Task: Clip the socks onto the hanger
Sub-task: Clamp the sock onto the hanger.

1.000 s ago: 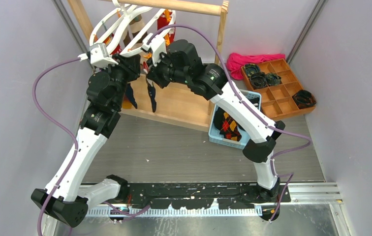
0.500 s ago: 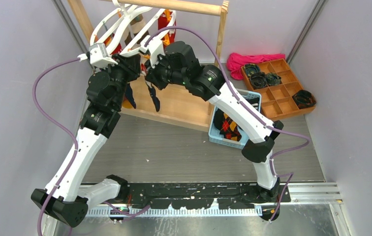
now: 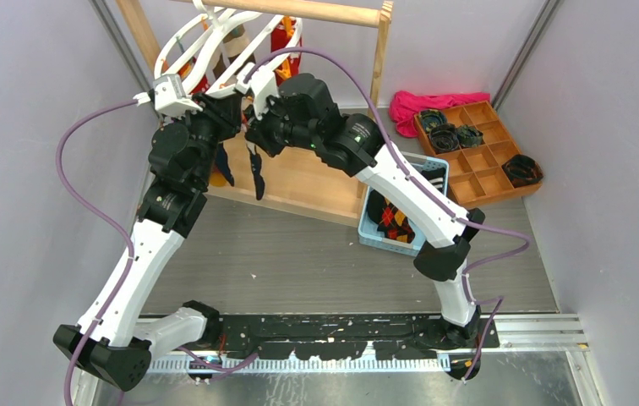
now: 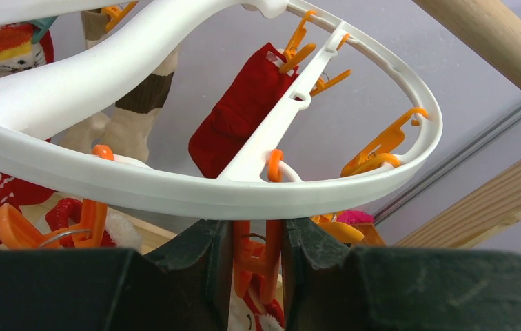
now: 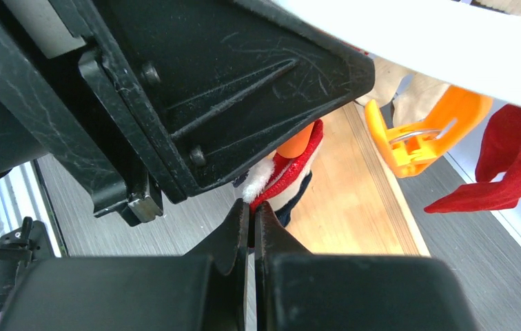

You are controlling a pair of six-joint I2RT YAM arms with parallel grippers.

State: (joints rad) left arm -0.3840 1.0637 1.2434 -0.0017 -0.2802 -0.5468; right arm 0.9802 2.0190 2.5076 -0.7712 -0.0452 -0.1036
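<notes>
Under the white clip hanger, the left tool is pinched on an orange clip hanging off the hanger's near rim, one finger on each side of it. The right tool is clamped on the cuff of a red-white-navy sock. Over the last second the right tool moved only slightly. The sock now dangles below the hanger's near rim, cuff just beside the clip tip. Cannot tell whether the clip mouth is open or the cuff is inside it. Looks like the insertion step, so clip release is not due yet.
</notes>
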